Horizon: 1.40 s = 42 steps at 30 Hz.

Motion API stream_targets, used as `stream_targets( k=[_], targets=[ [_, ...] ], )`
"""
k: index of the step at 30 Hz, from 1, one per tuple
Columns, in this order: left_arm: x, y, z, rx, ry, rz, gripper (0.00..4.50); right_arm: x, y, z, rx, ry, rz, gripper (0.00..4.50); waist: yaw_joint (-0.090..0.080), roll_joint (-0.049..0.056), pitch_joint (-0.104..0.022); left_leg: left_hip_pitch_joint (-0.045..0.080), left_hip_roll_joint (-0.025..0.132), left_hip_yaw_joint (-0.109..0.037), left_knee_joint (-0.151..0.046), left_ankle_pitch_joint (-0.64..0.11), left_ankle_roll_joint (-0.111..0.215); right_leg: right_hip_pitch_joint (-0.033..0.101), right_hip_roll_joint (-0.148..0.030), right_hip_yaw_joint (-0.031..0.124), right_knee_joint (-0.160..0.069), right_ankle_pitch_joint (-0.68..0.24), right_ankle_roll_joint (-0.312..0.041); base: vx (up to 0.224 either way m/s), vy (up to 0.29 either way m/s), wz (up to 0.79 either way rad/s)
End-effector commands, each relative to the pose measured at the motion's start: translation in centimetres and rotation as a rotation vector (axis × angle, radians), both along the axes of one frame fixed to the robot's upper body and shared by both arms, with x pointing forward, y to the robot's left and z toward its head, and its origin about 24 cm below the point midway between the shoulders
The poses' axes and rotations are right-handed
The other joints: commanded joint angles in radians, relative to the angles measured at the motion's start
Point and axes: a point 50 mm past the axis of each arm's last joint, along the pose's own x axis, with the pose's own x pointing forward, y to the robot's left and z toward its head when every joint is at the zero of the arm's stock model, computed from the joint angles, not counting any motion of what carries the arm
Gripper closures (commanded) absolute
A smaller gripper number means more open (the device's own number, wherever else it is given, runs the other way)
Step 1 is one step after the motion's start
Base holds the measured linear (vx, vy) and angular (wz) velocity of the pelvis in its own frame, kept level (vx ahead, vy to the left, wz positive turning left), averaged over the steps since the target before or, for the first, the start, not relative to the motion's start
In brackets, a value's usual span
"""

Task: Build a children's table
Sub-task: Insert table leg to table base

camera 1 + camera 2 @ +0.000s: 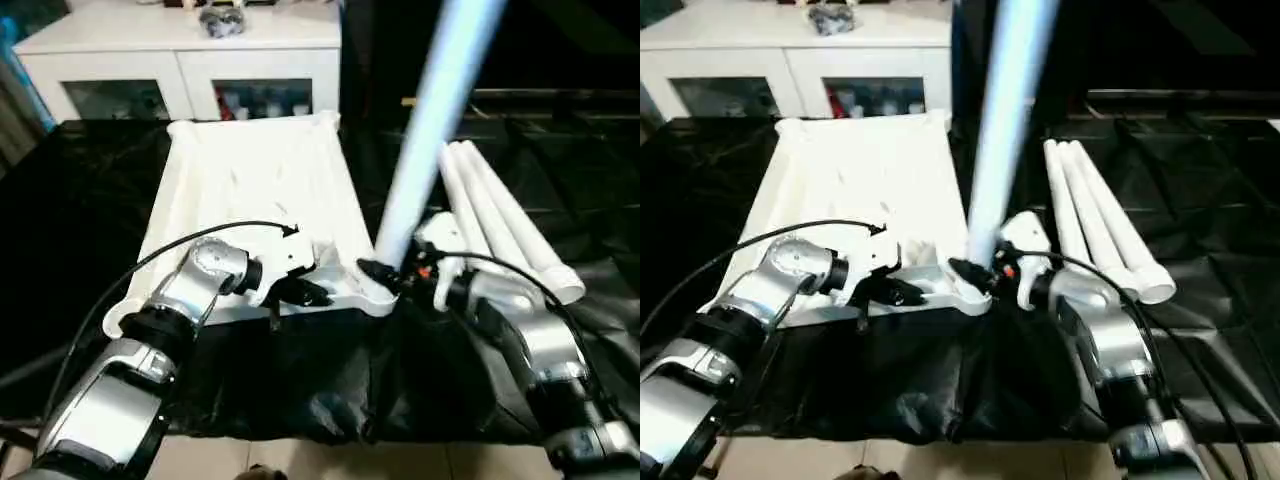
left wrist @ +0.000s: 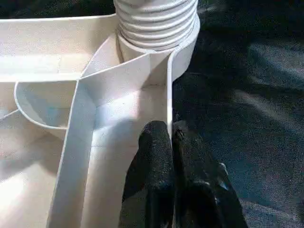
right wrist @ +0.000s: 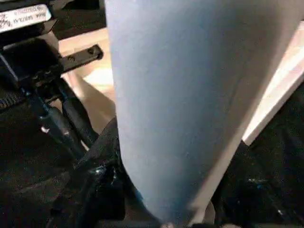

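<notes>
Tabletop (image 1: 255, 190): white, upside down on the black-covered work table (image 1: 80, 200), ribbed side up; its near edge faces the robot.
Standing leg (image 1: 425, 130): white, its threaded end sits in the tabletop's near corner socket (image 1: 375, 290) at about 5 o'clock of the tabletop; it rises tilted toward 1 o'clock.
Spare legs (image 1: 500, 215): three white legs lying side by side on the black cover, at 3 o'clock of the tabletop, just beside the right gripper.
Left gripper (image 2: 172, 142): fingers pinched together on the tabletop's near rim wall, one finger inside the rim, one outside, close to the corner socket; seen from the head at about 6 o'clock of the tabletop.
Right gripper (image 1: 395, 275): jaws part-way apart and closed around the base of the standing leg, just above the socket; in the wrist view the leg runs up between its fingers.
Cabinet (image 1: 190, 70): white with glass doors, at 12 o'clock beyond the work table, a dark bundle on top.
</notes>
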Motion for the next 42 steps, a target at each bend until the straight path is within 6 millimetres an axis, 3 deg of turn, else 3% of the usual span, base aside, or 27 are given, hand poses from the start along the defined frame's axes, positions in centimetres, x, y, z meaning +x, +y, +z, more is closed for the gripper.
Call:
stream_targets(
  k=[1, 4, 5, 6, 8, 9, 10, 11, 13, 14, 17, 23, 25, 26, 27, 28, 30, 31, 33, 34, 37, 38, 42],
  targets=[
    [-0.5, -0.3, -0.6, 0.05, 0.022, -0.059, 4.5, -1.3, 0.2, -3.2, -0.061, 0.155, 0.045, 2.59, 0.0, -0.009, -0.049, 0.038, 0.065, -0.042, -0.091, -0.41, -0.043, 0.012, -0.069, 0.04, -0.09, -0.29, -0.204, 0.0, 0.0, 0.0],
    [-0.5, -0.3, -0.5, 0.055, 0.021, -0.071, 4.5, -1.5, 0.2, -3.2, -0.06, 0.159, 0.061, 2.6, 0.0, -0.007, -0.051, 0.036, 0.065, -0.04, -0.09, -0.385, -0.034, 0.014, -0.066, 0.038, -0.085, -0.234, -0.218, 0.0, 0.0, 0.0],
    [-0.5, -0.3, -0.4, 0.057, 0.017, -0.079, 4.5, -1.5, 0.2, -3.3, -0.054, 0.159, 0.069, 2.6, 0.001, -0.001, -0.051, 0.037, 0.065, -0.04, -0.089, -0.383, -0.034, 0.014, -0.066, 0.038, -0.084, -0.226, -0.221, 0.0, 0.0, 0.0],
    [-0.4, -0.2, -0.2, 0.056, 0.013, -0.093, 4.5, -1.6, 0.2, -3.3, -0.044, 0.159, 0.085, 2.6, 0.0, -0.006, -0.052, 0.035, 0.064, -0.039, -0.089, -0.38, -0.031, 0.016, -0.065, 0.038, -0.084, -0.212, -0.225, 0.0, 0.0, 0.0],
    [-0.5, -0.3, 0.0, 0.049, 0.008, -0.124, 4.5, -1.8, 0.2, -3.3, -0.029, 0.162, 0.115, 2.6, 0.003, 0.002, -0.054, 0.035, 0.064, -0.038, -0.087, -0.368, -0.023, 0.019, -0.066, 0.037, -0.082, -0.189, -0.234, 0.0, 0.0, 0.0],
    [-0.5, -0.3, 0.1, 0.042, 0.008, -0.144, 4.5, -2.0, 0.2, -3.3, -0.023, 0.162, 0.135, 2.6, 0.004, -0.001, -0.054, 0.034, 0.064, -0.037, -0.087, -0.362, -0.018, 0.021, -0.065, 0.036, -0.082, -0.178, -0.236, 0.0, 0.0, 0.0],
    [-0.5, -0.3, 0.1, 0.041, 0.008, -0.16, 4.5, -2.2, 0.2, -3.3, -0.021, 0.163, 0.154, 2.6, 0.005, 0.004, -0.055, 0.034, 0.065, -0.037, -0.086, -0.356, -0.018, 0.021, -0.065, 0.036, -0.08, -0.165, -0.24, 0.0, 0.0, 0.0],
    [-0.6, -0.3, 0.2, 0.04, 0.008, -0.183, 4.5, -2.5, 0.3, -3.4, -0.023, 0.163, 0.174, 2.6, 0.005, 0.002, -0.055, 0.034, 0.065, -0.037, -0.087, -0.355, -0.015, 0.021, -0.064, 0.035, -0.081, -0.158, -0.241, 0.0, 0.0, 0.0],
    [-0.8, -0.3, 0.4, 0.04, 0.021, -0.23, 4.5, -2.8, 0.4, -3.4, -0.023, 0.167, 0.214, 2.6, 0.012, 0.013, -0.057, 0.036, 0.065, -0.036, -0.086, -0.349, -0.012, 0.022, -0.064, 0.034, -0.078, -0.128, -0.248, 0.0, 0.0, 0.0],
    [-0.8, -0.2, 0.4, 0.044, 0.03, -0.246, 4.5, -2.9, 0.5, -3.4, -0.028, 0.166, 0.23, 2.6, 0.014, 0.009, -0.057, 0.037, 0.065, -0.035, -0.085, -0.349, -0.01, 0.023, -0.062, 0.034, -0.077, -0.117, -0.252, 0.0, 0.0, 0.0],
    [-0.8, 0.0, 0.2, 0.082, 0.035, -0.257, 4.5, -3.1, 0.6, -3.4, -0.041, 0.16, 0.263, 2.6, 0.016, 0.014, -0.056, 0.037, 0.066, -0.036, -0.087, -0.36, -0.012, 0.022, -0.064, 0.033, -0.077, -0.13, -0.256, 0.0, 0.0, 0.0],
    [0.1, 0.1, 0.1, 0.093, 0.012, -0.14, 4.5, -2.2, 0.8, -3.4, -0.039, 0.137, 0.19, 2.6, 0.014, 0.008, -0.052, 0.042, 0.067, -0.037, -0.091, -0.416, -0.037, 0.016, -0.068, 0.036, -0.086, -0.242, -0.241, 0.0, 0.0, 0.0],
    [0.6, 0.0, 0.1, 0.083, 0.001, -0.065, 4.5, -1.2, 0.6, -3.4, -0.052, 0.116, 0.097, 2.6, 0.01, 0.002, -0.043, 0.046, 0.065, -0.041, -0.094, -0.471, -0.055, 0.01, -0.072, 0.038, -0.097, -0.358, -0.219, 0.0, 0.0, 0.0],
    [0.8, 0.0, 0.2, 0.077, -0.002, -0.031, 4.5, -0.8, 0.6, -3.4, -0.06, 0.105, 0.049, 2.6, 0.006, 0.006, -0.037, 0.053, 0.063, -0.045, -0.092, -0.508, -0.068, 0.002, -0.078, 0.04, -0.105, -0.448, -0.205, 0.0, 0.0, 0.0],
    [1.1, -0.3, 0.4, 0.053, -0.005, 0.016, 4.5, 0.0, 0.4, -3.4, -0.059, 0.099, -0.035, 2.6, 0.003, 0.002, -0.034, 0.057, 0.062, -0.049, -0.092, -0.531, -0.074, 0.0, -0.079, 0.038, -0.113, -0.505, -0.188, -0.066, -0.004, -0.07],
    [1.1, -0.3, 0.4, 0.053, -0.005, 0.016, 4.5, 0.0, 0.4, -3.4, -0.059, 0.099, -0.035, 2.6, -0.006, 0.001, -0.029, 0.06, 0.059, -0.061, -0.094, -0.57, -0.084, 0.0, -0.08, 0.032, -0.123, -0.637, -0.132, -0.066, -0.004, -0.07],
    [1.6, -1.0, 0.9, 0.011, -0.013, 0.095, 4.5, 1.3, 0.4, -3.5, -0.044, 0.116, -0.187, 2.6, -0.009, 0.003, -0.03, 0.061, 0.058, -0.064, -0.096, -0.585, -0.087, -0.004, -0.078, 0.031, -0.128, -0.654, -0.115, -0.059, 0.011, -0.12],
    [1.6, -1.0, 0.9, 0.011, -0.013, 0.095, 4.5, 1.3, 0.4, -3.5, -0.044, 0.116, -0.187, 2.6, -0.019, 0.005, -0.031, 0.06, 0.059, -0.068, -0.099, -0.602, -0.096, -0.005, -0.075, 0.029, -0.123, -0.627, -0.121, -0.056, 0.016, -0.11],
    [1.9, -2.3, 1.4, -0.021, -0.043, 0.2, 4.5, 2.7, 0.6, -3.9, -0.024, 0.174, -0.364, 2.6, -0.036, 0.012, -0.03, 0.054, 0.06, -0.075, -0.109, -0.643, -0.11, 0.0, -0.071, 0.022, -0.115, -0.582, -0.134, -0.016, 0.02, -0.1],
    [1.9, -2.5, 1.4, -0.02, -0.048, 0.216, 4.5, 2.8, 0.7, -4.0, -0.027, 0.174, -0.381, 2.6, -0.046, 0.012, -0.031, 0.045, 0.059, -0.08, -0.113, -0.646, -0.109, 0.008, -0.069, 0.017, -0.111, -0.541, -0.141, -0.031, 0.039, -0.19],
    [1.5, -4.0, 1.2, -0.022, -0.06, 0.298, 4.5, 3.2, 1.6, -4.4, -0.036, 0.189, -0.441, 2.6, -0.05, 0.013, -0.036, 0.043, 0.059, -0.069, -0.114, -0.596, -0.096, 0.008, -0.07, 0.022, -0.111, -0.416, -0.179, -0.005, 0.015, -0.06],
    [1.4, -4.3, 1.1, -0.021, -0.061, 0.308, 4.5, 3.3, 1.8, -4.4, -0.037, 0.192, -0.447, 2.6, -0.049, 0.006, -0.036, 0.043, 0.056, -0.066, -0.11, -0.571, -0.078, 0.008, -0.07, 0.021, -0.114, -0.417, -0.183, 0.0, 0.0, 0.0],
    [1.0, -4.9, 0.5, -0.005, -0.07, 0.303, 4.5, 3.2, 3.4, -4.5, -0.03, 0.208, -0.412, 2.6, -0.045, 0.004, -0.036, 0.048, 0.054, -0.056, -0.106, -0.534, -0.053, 0.001, -0.066, 0.025, -0.124, -0.413, -0.176, 0.0, 0.0, 0.0]
  ],
)
